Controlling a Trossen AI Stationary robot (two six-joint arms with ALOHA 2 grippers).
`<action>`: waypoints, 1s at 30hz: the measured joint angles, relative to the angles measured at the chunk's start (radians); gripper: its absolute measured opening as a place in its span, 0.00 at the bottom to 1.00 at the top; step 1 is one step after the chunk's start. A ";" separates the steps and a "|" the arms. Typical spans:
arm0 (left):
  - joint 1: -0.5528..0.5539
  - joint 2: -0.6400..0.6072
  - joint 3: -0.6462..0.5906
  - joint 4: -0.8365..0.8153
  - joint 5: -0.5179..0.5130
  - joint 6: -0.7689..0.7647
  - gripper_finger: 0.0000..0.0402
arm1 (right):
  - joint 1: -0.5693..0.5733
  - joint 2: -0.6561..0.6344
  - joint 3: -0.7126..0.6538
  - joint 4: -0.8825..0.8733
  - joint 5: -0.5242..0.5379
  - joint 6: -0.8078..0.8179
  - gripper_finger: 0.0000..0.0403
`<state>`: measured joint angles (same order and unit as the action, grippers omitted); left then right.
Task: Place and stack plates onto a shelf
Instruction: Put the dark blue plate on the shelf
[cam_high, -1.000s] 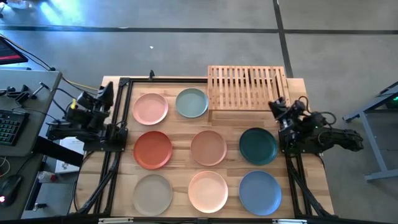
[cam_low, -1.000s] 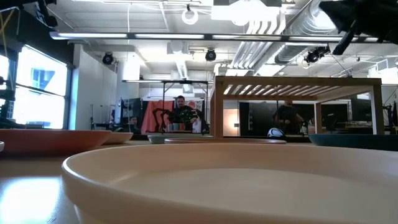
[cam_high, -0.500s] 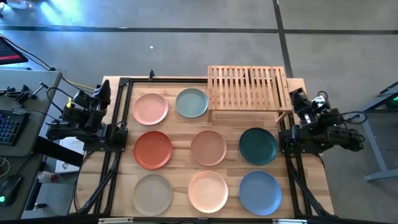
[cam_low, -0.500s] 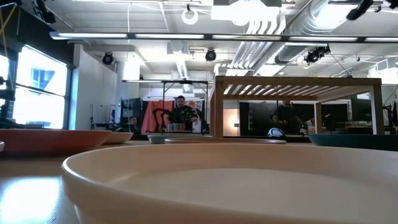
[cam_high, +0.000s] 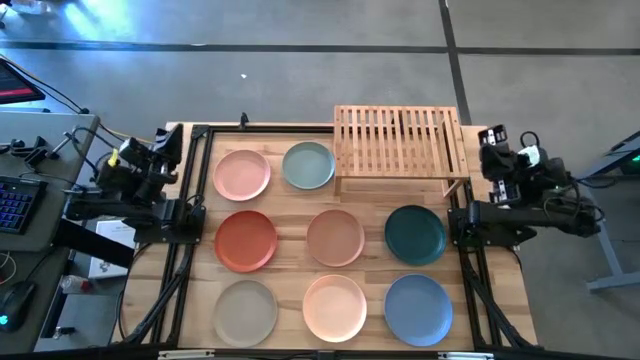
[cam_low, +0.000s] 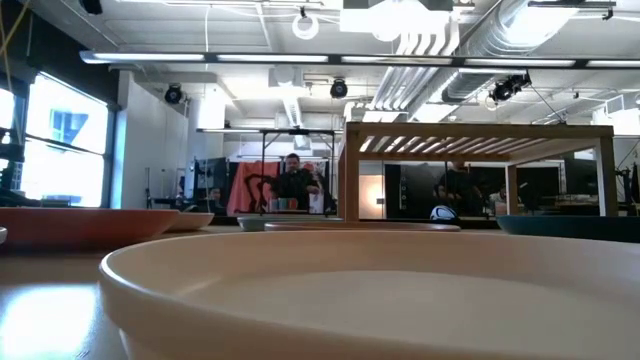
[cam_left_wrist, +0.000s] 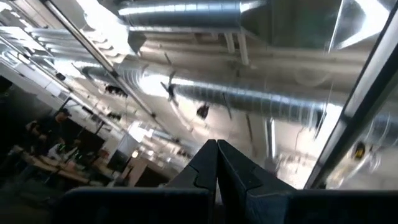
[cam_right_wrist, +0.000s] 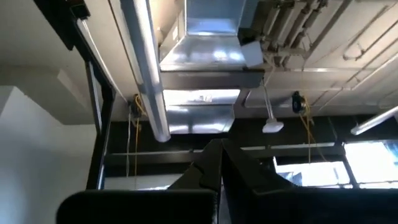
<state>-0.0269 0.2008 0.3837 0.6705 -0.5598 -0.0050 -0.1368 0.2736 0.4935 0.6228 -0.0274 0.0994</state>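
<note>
Bright overhead lights glare; nearest plate (cam_low: 330, 300) blurred in low view.

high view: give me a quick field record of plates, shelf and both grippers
plates: eight round matte plates, flat on the butcher-block tabletop, none stacked
back row: pink plate, pale grey-blue plate
middle row: rust red plate, tan plate, dark teal plate
front row: beige-grey plate, peach plate, blue plate
shelf: light wooden slatted rack, back right, nothing on top
left gripper: shut, empty, off the left edge
right gripper: shut, empty, off the right edge
</note>
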 joint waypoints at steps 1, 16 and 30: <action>0.000 0.024 0.031 -0.051 -0.002 0.008 0.00 | 0.000 0.022 0.019 -0.024 0.000 0.018 0.00; 0.000 0.200 0.242 -0.571 -0.130 -0.052 0.00 | 0.000 0.360 0.306 -0.717 0.079 0.566 0.00; 0.000 0.200 0.241 -0.734 -0.180 -0.136 0.00 | 0.102 0.736 0.560 -1.119 -0.044 0.916 0.00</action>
<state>-0.0270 0.4007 0.6250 -0.0635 -0.7396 -0.1411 -0.0344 1.0094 1.0538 -0.4958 -0.0719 1.0151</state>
